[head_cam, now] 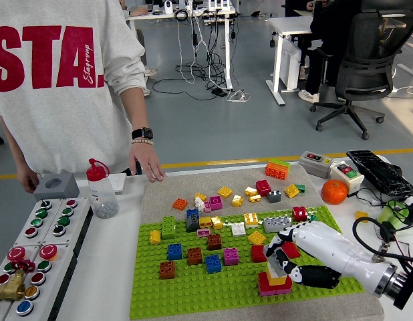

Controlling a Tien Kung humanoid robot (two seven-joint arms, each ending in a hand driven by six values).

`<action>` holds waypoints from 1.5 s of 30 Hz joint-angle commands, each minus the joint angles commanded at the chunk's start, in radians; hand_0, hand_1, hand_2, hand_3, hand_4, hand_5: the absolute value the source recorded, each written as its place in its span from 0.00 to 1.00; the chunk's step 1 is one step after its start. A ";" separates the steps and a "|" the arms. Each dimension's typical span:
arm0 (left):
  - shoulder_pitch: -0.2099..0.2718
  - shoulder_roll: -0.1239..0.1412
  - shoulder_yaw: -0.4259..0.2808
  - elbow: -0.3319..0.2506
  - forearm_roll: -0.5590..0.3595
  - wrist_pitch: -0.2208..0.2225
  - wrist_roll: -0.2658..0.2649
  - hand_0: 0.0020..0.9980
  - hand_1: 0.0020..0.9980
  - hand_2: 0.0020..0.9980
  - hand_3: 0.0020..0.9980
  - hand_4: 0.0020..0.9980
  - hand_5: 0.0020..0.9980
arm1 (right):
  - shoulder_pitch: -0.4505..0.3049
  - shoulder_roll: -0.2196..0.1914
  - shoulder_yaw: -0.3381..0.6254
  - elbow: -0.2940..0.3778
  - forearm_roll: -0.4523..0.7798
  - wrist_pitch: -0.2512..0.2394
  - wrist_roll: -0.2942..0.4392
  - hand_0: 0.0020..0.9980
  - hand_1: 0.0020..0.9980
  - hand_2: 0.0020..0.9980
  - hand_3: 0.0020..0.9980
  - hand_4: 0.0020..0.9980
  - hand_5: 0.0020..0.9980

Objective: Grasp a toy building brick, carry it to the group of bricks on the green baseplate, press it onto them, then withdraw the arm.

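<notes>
Head view: my right hand (285, 257) is down over the right part of the green baseplate (193, 294), arm coming in from the lower right corner. Fingers (281, 249) are curled onto the brick stack (274, 281), clamped on its top brick from above; the thumb lies alongside, just right of the stack. The stack sits on the baseplate near its front right edge: pink and red at the bottom, yellow above, top piece mostly hidden under my fingers, colour unclear. 1 red brick (258, 253) sits just left of my hand, touching or nearly so, can't tell which.

Loose bricks are scattered over the baseplate's far half and on the grey mat (193, 182) behind it. An orange (334, 192) sits on the worktop (109, 267) past the baseplate's far right corner.

A person stands at the far left side, 1 hand (149, 164) resting on the mat's far edge, next to a red-capped bottle (101, 189).
</notes>
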 joint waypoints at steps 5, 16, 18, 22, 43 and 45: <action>0.002 0.000 -0.001 0.000 0.004 0.000 0.001 0.67 0.62 0.58 0.46 0.24 1.00 | 0.002 0.004 -0.010 -0.005 0.004 0.000 0.001 0.60 0.63 0.62 0.57 0.19 0.29; 0.005 -0.001 -0.002 0.000 0.005 0.000 0.001 0.67 0.62 0.58 0.46 0.24 1.00 | 0.004 0.014 -0.021 -0.029 0.006 -0.003 -0.002 0.60 0.63 0.62 0.57 0.19 0.28; 0.005 -0.001 -0.002 0.000 0.006 0.000 0.001 0.67 0.62 0.58 0.46 0.24 1.00 | 0.003 0.015 -0.021 -0.033 0.007 -0.003 -0.002 0.60 0.63 0.62 0.57 0.19 0.28; 0.004 0.000 -0.002 0.000 0.005 -0.001 0.001 0.67 0.62 0.58 0.46 0.24 1.00 | 0.002 0.016 -0.021 -0.039 0.009 -0.003 -0.002 0.60 0.63 0.62 0.57 0.19 0.28; -0.001 0.000 -0.003 0.000 0.005 -0.001 0.000 0.67 0.62 0.58 0.46 0.24 1.00 | 0.008 0.024 -0.033 -0.065 0.018 -0.004 0.001 0.60 0.63 0.62 0.57 0.20 0.28; -0.001 0.000 -0.003 0.000 0.006 -0.001 0.001 0.67 0.62 0.58 0.46 0.24 1.00 | 0.009 0.024 -0.036 -0.065 0.019 -0.004 0.001 0.60 0.63 0.62 0.57 0.20 0.28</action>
